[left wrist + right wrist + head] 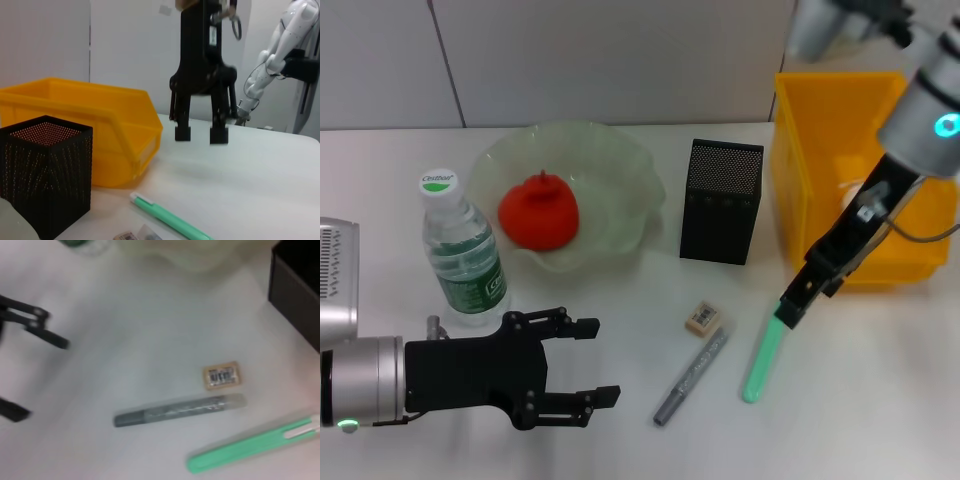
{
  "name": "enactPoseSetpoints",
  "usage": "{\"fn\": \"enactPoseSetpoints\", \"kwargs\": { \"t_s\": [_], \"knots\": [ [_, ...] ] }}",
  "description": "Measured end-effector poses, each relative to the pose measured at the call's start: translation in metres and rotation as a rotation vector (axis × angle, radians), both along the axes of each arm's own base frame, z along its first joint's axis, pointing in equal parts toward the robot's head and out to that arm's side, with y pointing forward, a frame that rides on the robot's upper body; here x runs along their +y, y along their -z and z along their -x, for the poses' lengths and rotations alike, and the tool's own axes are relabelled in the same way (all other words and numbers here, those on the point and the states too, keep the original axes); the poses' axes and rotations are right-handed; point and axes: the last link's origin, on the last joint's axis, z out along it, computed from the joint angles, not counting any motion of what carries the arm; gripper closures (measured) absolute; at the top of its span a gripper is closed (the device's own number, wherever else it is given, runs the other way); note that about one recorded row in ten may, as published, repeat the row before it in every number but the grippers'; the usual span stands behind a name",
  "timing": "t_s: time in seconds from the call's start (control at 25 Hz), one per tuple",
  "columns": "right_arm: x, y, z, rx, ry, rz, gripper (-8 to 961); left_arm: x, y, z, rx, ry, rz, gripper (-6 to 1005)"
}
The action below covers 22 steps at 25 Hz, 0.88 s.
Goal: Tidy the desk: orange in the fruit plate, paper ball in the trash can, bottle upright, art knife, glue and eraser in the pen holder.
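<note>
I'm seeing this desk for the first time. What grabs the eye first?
The red-orange orange in the pale green fruit plate at the back, and the bright yellow trash can on the right. In front of it, the open right gripper hangs over the mint-green art knife.

Eraser (222,375) just beside grey glue (180,410); green art knife near, all flat on counter (125,340).

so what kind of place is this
Probably a robot test bench staged as a desk: a plain white table against bare panel walls, a yellow bin, a mesh pen holder, and another robot arm standing behind.
</note>
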Motion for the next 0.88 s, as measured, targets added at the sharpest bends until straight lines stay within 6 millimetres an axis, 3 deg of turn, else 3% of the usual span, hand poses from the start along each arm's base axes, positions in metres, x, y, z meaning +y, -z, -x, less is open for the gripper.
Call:
{"fn": "enactPoseSetpoints", "kwargs": {
  "t_s": [0.28,0.48,0.88],
  "knots": [
    [-0.006,0.033,-0.006,-0.077,-0.019,-0.002,148,-0.002,0.0,0.002,-0.004,-0.008,0.002,188],
    [-0.007,0.046,-0.013,-0.141,-0.001,-0.041,148,-0.005,0.001,0.003,-0.011,-0.017,0.009,188],
    [-0.005,0.054,-0.026,-0.151,0.089,-0.124,148,-0.006,0.001,0.003,-0.016,-0.015,0.014,188]
  ]
}}
